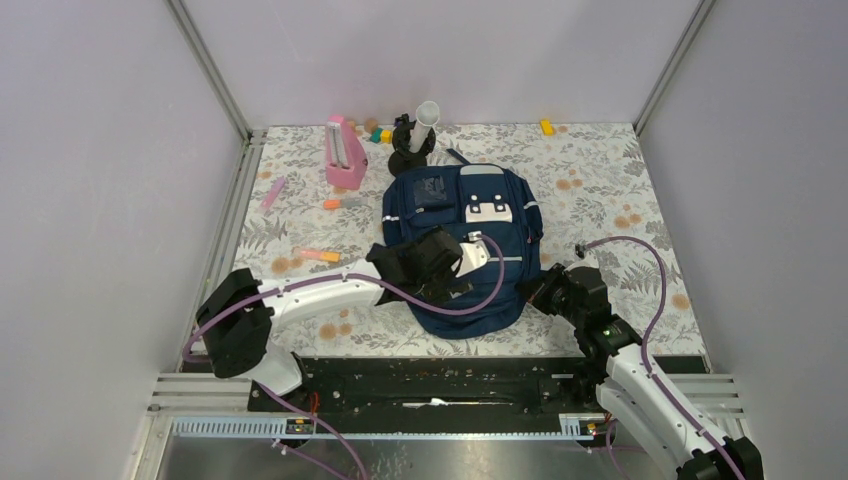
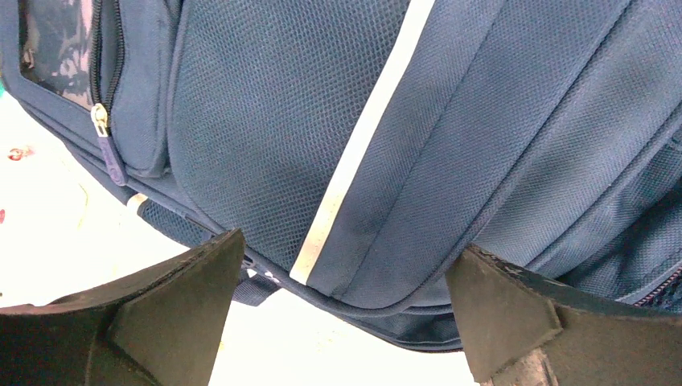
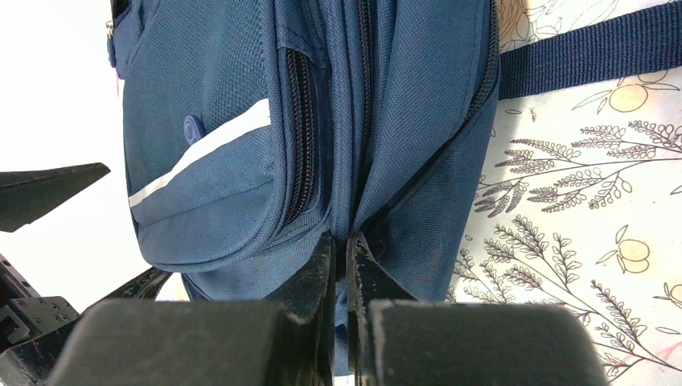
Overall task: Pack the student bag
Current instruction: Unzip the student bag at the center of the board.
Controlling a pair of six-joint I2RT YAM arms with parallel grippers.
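1. One student bag [image 1: 415, 205], navy with several thin light stripes [image 2: 354, 145], lies flat at the middle of the floral worktop [image 1: 620, 200], its lower end towards the arm bases.
2. I see two claws. The left claw [image 2: 347, 245] hangs over the bag's front, released, its fingers spread wide with nothing between them.
3. The right claw [image 3: 342, 241] is clenched on a fold of fabric at the bag's lower right edge.
4. Beyond the bag I count one pink holder [image 1: 344, 155], one white tube [image 1: 427, 112] and two yellow blocks [image 1: 546, 127]. Left of it lie two orange pieces [image 1: 320, 256] and one pink stick [image 1: 272, 192].
5. The bag's white-grey patches [image 1: 490, 210] carry marks too small for me to read.
6. One navy strap [image 3: 587, 48] lies on the worktop beside the bag. Patterned surface shows between the bag and the right wall.
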